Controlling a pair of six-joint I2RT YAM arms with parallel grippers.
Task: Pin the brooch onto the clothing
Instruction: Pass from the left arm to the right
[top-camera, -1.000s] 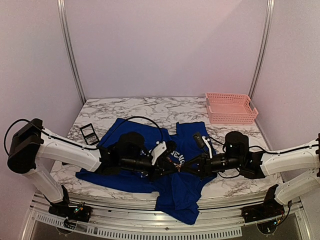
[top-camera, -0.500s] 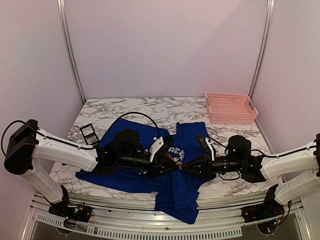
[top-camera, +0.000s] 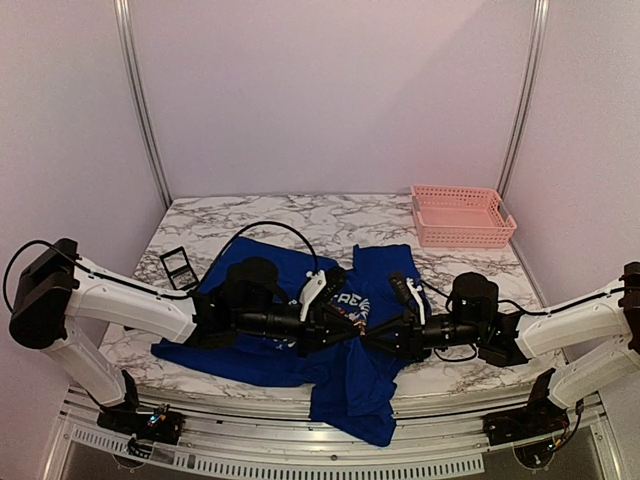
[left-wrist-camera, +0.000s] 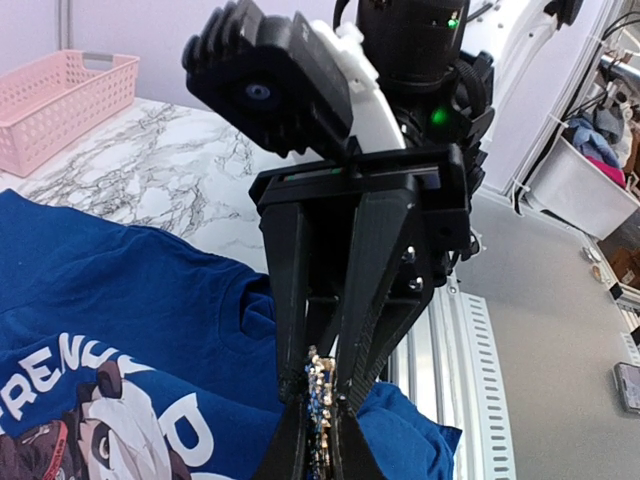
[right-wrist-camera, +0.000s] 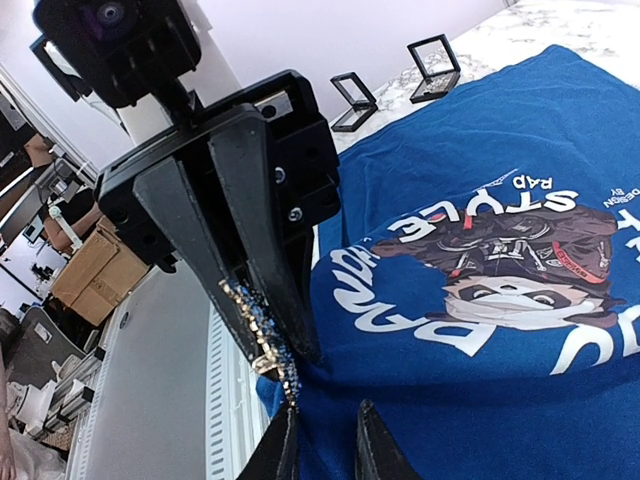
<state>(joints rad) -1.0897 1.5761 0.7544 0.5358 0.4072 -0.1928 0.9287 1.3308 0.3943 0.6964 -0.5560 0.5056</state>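
The royal-blue T-shirt (top-camera: 380, 265) lies rumpled on the marble table, with its round print (top-camera: 352, 305) by the gripper tips. My left gripper (top-camera: 343, 322) is shut on the gold and blue beaded brooch (left-wrist-camera: 322, 400), held edge-on just above the fabric. My right gripper (top-camera: 368, 338) faces it tip to tip. In the left wrist view its fingers (left-wrist-camera: 385, 270) straddle the brooch's top end. In the right wrist view the right gripper (right-wrist-camera: 325, 445) stands narrowly open over a raised fold of shirt (right-wrist-camera: 560, 400). There the brooch (right-wrist-camera: 258, 330) ends at its left fingertip.
A pink basket (top-camera: 462, 215) stands at the back right. A black open box (top-camera: 178, 266) lies left of the shirt, and two black frames (right-wrist-camera: 435, 62) show in the right wrist view. The shirt's hem (top-camera: 350, 410) hangs over the table's front edge.
My left gripper has risen a little, tips staying together. More of the shirt's print now shows behind them.
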